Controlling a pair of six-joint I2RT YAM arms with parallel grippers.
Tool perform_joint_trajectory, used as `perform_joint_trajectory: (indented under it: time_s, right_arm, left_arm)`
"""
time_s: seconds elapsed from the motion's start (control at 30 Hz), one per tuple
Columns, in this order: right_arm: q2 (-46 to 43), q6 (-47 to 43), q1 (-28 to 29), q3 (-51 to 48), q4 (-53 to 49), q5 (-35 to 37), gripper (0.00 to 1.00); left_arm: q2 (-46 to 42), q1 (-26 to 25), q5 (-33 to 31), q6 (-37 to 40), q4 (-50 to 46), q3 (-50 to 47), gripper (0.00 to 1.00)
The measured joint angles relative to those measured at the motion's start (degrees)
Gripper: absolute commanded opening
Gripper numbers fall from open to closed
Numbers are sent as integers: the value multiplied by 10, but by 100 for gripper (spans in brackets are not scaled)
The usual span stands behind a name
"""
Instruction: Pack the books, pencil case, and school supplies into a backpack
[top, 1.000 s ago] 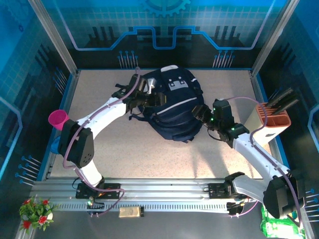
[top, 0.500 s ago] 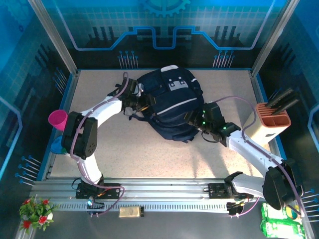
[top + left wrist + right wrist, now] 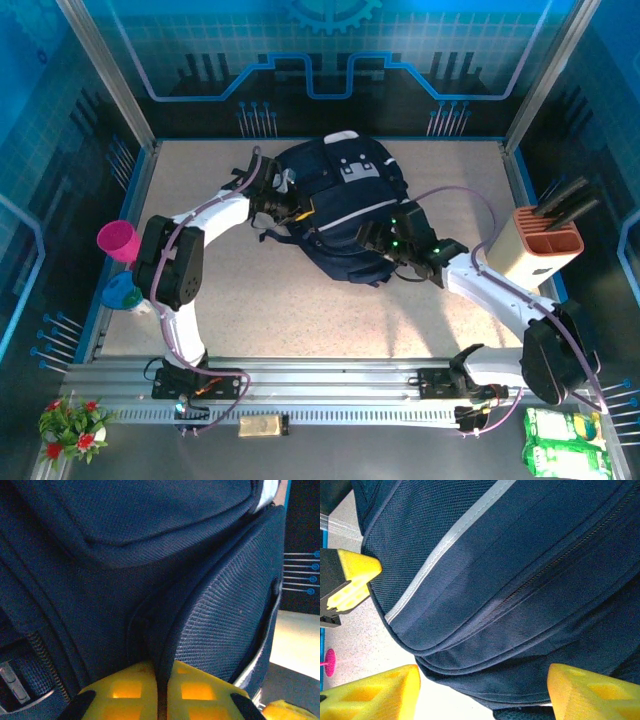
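Note:
The dark navy backpack (image 3: 345, 205) lies in the middle of the table with its white-grey patches facing up. My left gripper (image 3: 288, 207) is at the bag's left side. In the left wrist view it (image 3: 162, 682) is shut, with a fold of the backpack (image 3: 150, 555) fabric pinched between its yellow fingers. My right gripper (image 3: 372, 240) is at the bag's near right edge. In the right wrist view it (image 3: 482, 692) stands open, its fingers on either side of the backpack's (image 3: 520, 580) lower rim. The books, pencil case and school supplies are out of view.
A magenta cup (image 3: 117, 240) and a blue round object (image 3: 122, 292) sit at the table's left edge. A beige holder with black handles (image 3: 545, 245) stands at the right edge. Blue enclosure walls ring the table; bare tabletop (image 3: 330, 320) lies in front of the bag.
The left gripper has closed onto the fabric at the backpack's left side. The right gripper has slid left along the bag's near edge and stays open.

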Motion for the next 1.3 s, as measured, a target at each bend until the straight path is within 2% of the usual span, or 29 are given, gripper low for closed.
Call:
perform_joint_trajectory:
  time_s: [0.17,0.37,0.5,0.63,0.77,1.3]
  right_arm:
    - [13,2,35,26,-19,37,60]
    - [31,30,107,66,-42,110,52]
    - [61,63,143,92,-61,151,43]
    - [93,83,147,112,-86,180,35]
    - [111,92,147,123,-101,205,32]
    - [186,99,145,171,-110,236,31]
  left_arm:
    - [0,-23,3,-46,28,-7,1]
    - [0,-82,-5,-131,89,-10,1]
    - [1,-107,-14,-173,121,-10,1]
    - [5,-112,-14,-190,132,-10,1]
    - [7,-111,-14,-195,132,-10,1]
    - [8,-112,-14,-202,136,-10,2]
